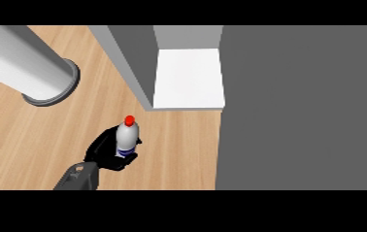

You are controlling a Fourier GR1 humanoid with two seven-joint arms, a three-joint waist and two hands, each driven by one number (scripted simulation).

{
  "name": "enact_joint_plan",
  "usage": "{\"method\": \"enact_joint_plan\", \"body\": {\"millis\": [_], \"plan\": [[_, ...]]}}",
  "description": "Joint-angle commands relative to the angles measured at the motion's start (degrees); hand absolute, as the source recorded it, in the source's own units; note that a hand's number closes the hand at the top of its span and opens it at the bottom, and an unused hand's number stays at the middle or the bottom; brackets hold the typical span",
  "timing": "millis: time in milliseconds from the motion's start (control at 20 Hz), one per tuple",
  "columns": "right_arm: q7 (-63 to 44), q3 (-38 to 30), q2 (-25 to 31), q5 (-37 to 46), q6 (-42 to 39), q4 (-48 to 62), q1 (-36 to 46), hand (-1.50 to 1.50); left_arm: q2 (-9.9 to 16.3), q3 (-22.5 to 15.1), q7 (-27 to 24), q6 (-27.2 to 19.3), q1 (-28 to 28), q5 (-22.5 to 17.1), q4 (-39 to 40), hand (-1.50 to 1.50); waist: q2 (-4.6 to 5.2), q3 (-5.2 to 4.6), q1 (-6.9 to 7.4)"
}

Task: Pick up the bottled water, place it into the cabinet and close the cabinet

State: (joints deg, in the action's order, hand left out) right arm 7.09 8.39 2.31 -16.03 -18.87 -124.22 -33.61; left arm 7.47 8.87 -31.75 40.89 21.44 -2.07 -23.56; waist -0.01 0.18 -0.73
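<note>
The bottled water (127, 138) is a greyish-white bottle with a red cap and a blue label, standing upright over the wooden counter (43, 134). My left hand (106, 151) is shut on it, with the fingers curled round its lower half from the left and underneath. The cabinet (132, 66) stands behind and to the right, with a white shelf floor (190, 78) showing inside. The bottle is in front of the cabinet's left wall, outside the opening. My right hand does not show.
A big dark grey panel (290, 109), apparently the cabinet's door, fills the view's right side. A pale grey cylinder on a round base (39, 68) stands at the upper left. Bare wood lies between the bottle and the cylinder.
</note>
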Motion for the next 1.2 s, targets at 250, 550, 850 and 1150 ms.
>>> {"method": "enact_joint_plan", "body": {"millis": [250, 550, 850, 1150], "plan": [[2.37, 3.14, -0.91, 2.70, -0.55, -1.23, -4.25, -1.50, -1.09, 1.94, -8.68, -0.68, -2.68, -2.46, -0.83, 1.50, 0.07, -0.27, -0.24], [1.04, -0.83, 0.79, -0.20, -0.86, 0.58, -0.71, -1.50, -0.27, 11.11, -7.62, -9.03, -1.39, -11.45, -1.20, 1.50, 0.12, -0.23, 0.20], [1.43, 1.74, 0.00, 0.72, -0.56, -2.52, -3.73, -1.50, 1.32, 12.39, -3.47, -5.28, -3.65, -16.42, -5.00, 1.50, -0.10, -0.17, 0.43], [3.45, 2.28, -2.22, 4.01, 1.93, 5.31, 2.36, -1.50, -1.00, 10.77, 4.26, -5.80, -5.35, -20.36, -13.85, 1.50, -0.16, -0.12, 1.03]]}}
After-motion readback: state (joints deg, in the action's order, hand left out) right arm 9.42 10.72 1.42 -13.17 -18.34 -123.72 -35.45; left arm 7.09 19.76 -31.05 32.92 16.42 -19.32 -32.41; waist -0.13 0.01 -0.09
